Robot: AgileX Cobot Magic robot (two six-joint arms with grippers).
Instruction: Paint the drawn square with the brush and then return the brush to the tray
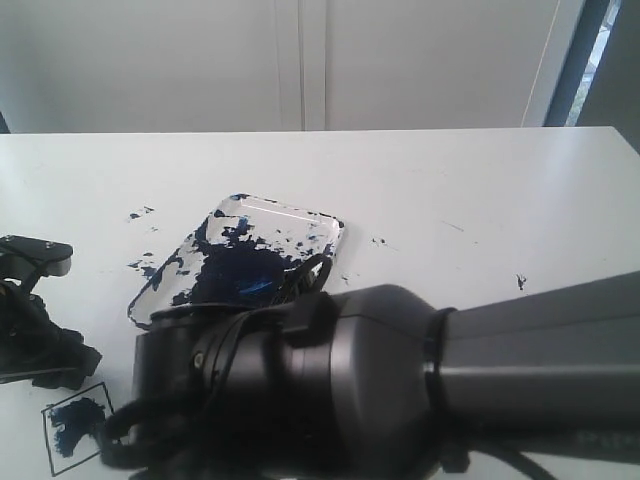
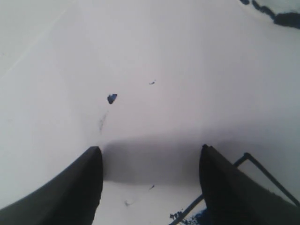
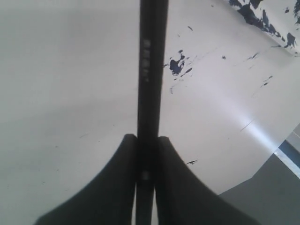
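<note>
The clear tray [image 1: 325,222], smeared with dark blue paint, lies mid-table. The drawn square [image 1: 72,430] sits at the near left, daubed blue inside. My right arm [image 1: 330,390] reaches across low in front, its end just right of the square. In the right wrist view my right gripper [image 3: 146,138] is shut on the thin black brush [image 3: 151,70]; the brush tip is out of view. My left gripper [image 2: 149,152] is open over bare table with nothing in it. One corner of the square [image 2: 247,155] shows beside its finger.
Loose blue paint splatters mark the white table [image 1: 450,180] left of the tray [image 1: 140,213] and at the right [image 1: 520,281]. My left arm [image 1: 30,330] rests at the left edge. A table edge [image 3: 262,168] shows in the right wrist view.
</note>
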